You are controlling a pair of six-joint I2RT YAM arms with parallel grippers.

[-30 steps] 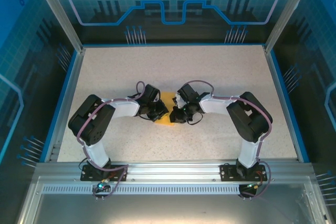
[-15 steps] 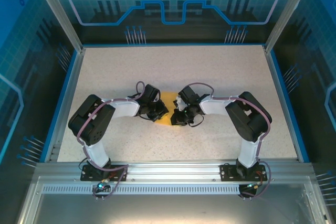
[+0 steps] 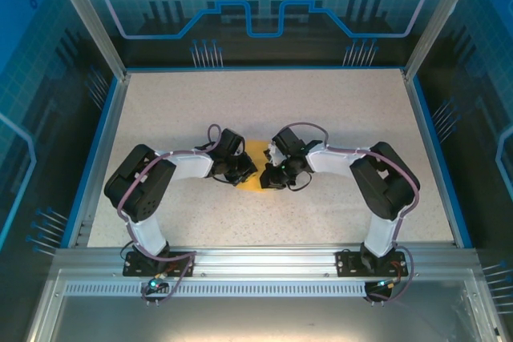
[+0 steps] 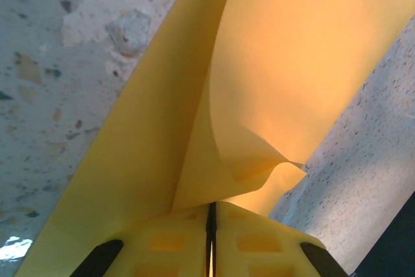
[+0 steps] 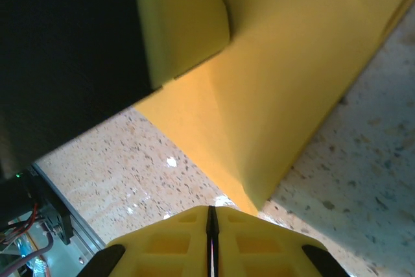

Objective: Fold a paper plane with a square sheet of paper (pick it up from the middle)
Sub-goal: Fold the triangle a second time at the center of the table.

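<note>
Table: pale speckled tabletop, with the orange-yellow square sheet of paper lying near its middle, already partly folded.
Right arm: black-and-white right arm; its elbow has swung a little outward, away from the sheet, in the last second, while its wrist barely shifted over the sheet's right side.
Left arm: matching left arm, unmoved, wrist over the sheet's left side.
Sheet up close: one layer lies flat and a curled flap rises off it.
Left gripper: yellow fingers pressed together, apparently pinching the base of the flap.
Right gripper: fingers pressed together just beside the sheet's folded corner; I cannot tell whether any paper is caught.
Meaning: likely mid-fold, the left holding the flap while the right adjusts to press a crease. No dart shape yet.
</note>
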